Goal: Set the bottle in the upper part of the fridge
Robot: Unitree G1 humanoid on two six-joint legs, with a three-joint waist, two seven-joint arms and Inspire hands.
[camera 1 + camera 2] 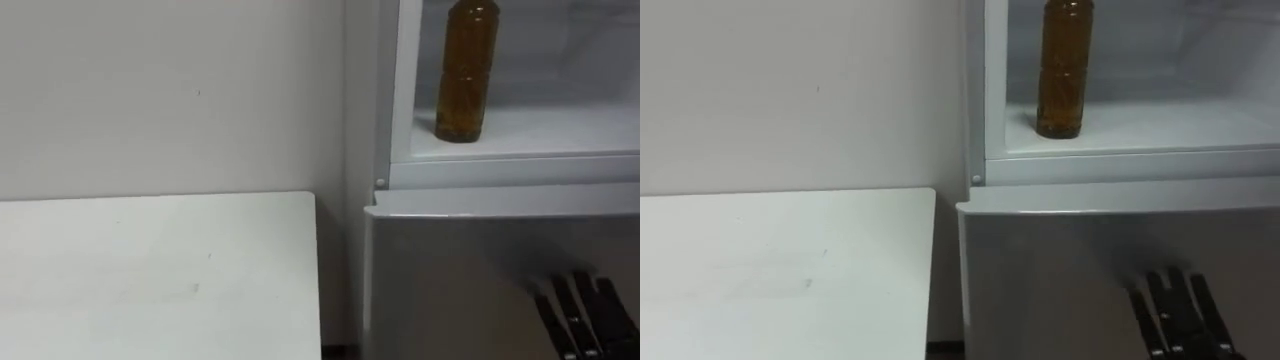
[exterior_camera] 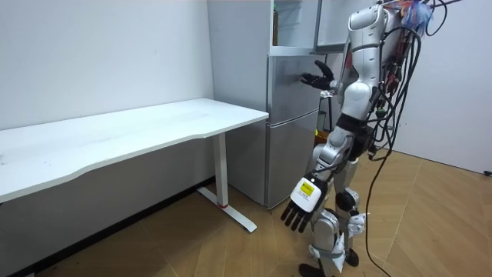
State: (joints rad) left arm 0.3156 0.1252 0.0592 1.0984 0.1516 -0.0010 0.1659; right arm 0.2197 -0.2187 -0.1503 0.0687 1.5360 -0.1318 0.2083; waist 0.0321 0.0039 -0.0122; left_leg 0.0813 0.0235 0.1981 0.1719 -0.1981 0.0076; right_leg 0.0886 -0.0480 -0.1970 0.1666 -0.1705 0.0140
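A bottle [image 1: 466,75] of amber liquid stands upright at the front left of the white shelf [image 1: 560,130] inside the open upper fridge compartment. Nothing touches it. My right hand [image 1: 585,315] shows at the lower right with straight dark fingers, held in front of the closed grey lower fridge door [image 1: 450,270], well below the bottle. In the room view I stand facing the fridge [image 2: 292,115], right hand [image 2: 319,77] raised at chest height near its front. My left hand [image 2: 302,206] hangs open by my thigh.
A white table [image 1: 150,270] stands against the wall to the left of the fridge, its right edge a narrow gap away from the fridge side. The open upper fridge door [image 2: 330,23] stands beside my head. Wooden floor lies behind me.
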